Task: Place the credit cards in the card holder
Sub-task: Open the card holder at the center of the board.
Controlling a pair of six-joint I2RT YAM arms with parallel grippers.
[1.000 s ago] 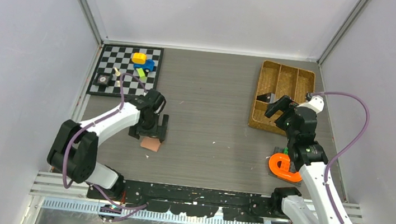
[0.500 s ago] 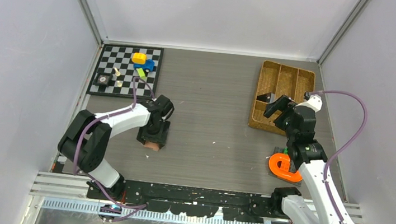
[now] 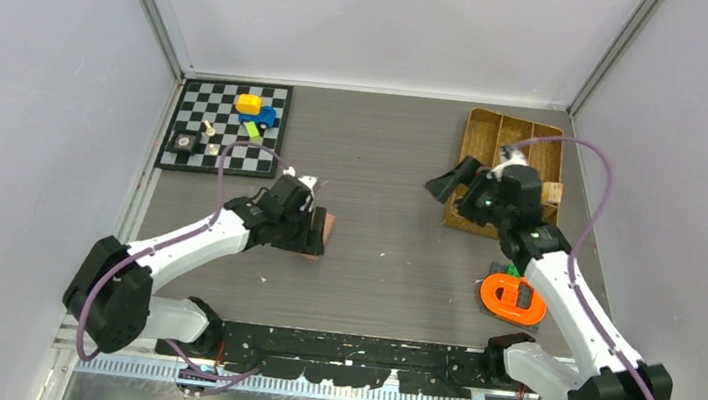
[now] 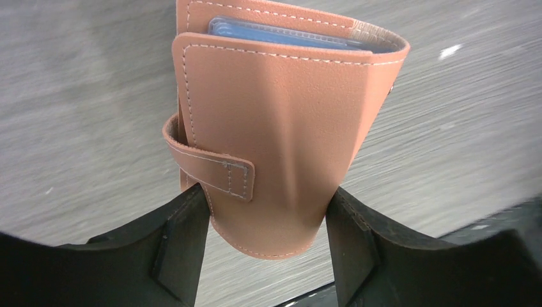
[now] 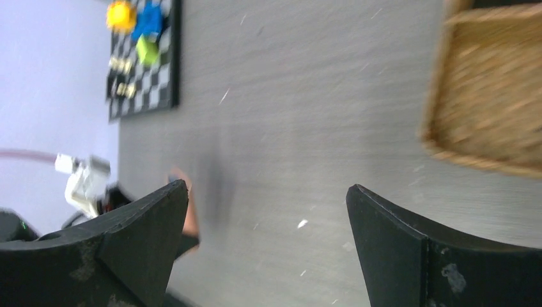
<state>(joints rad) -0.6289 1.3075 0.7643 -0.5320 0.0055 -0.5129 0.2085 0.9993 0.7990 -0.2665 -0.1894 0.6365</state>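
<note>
Near the middle of the counter, left claw is clamped on the holder by its 2 sides, keeping it upright with the open edge clear for loading, I'd guess, while right claw hangs wide open, empty, beside the tray.

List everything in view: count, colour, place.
card holder: one, salmon pink, held in the left claw
chessboard: one, black and white, far left
toy blocks: three, yellow, blue, green, on the chessboard
small pieces: few, pale, on the chessboard
wicker tray: one, tan, far right
orange object: one, orange, near right
table: one, grey woodgrain
left claw: one, black, shut on the card holder
right claw: one, black, open, beside the tray
</note>
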